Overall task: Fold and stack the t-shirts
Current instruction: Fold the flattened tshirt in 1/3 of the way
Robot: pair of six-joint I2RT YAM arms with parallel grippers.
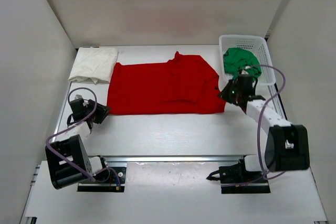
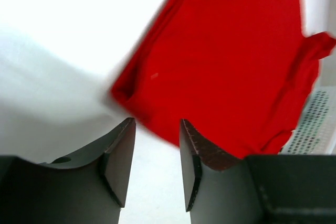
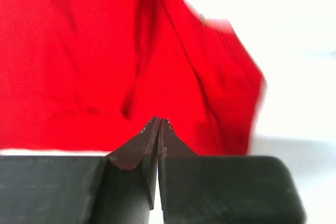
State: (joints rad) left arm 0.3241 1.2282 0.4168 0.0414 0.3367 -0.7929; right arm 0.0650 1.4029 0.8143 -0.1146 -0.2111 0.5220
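Both arm bases (image 1: 168,174) are sitting nearest me, with a red t-shirt (image 1: 163,85) lying spread on the table (image 1: 173,132) beyond them.
From above, I am seeing the red t-shirt lying flat across the middle, a folded white t-shirt (image 1: 94,64) lying just beside its far-left corner, and a green t-shirt (image 1: 240,60) bunching in the white basket (image 1: 266,61) at far right. The left gripper (image 1: 100,113) is hanging near the red shirt's near-left corner, and the right gripper (image 1: 227,94) is at its near-right corner. Through the left wrist camera I am watching that gripper's fingers standing spread, holding nothing, with the red corner just beyond them. Through the right wrist camera, its fingers are pressing together at the red hem, with no cloth showing between them.
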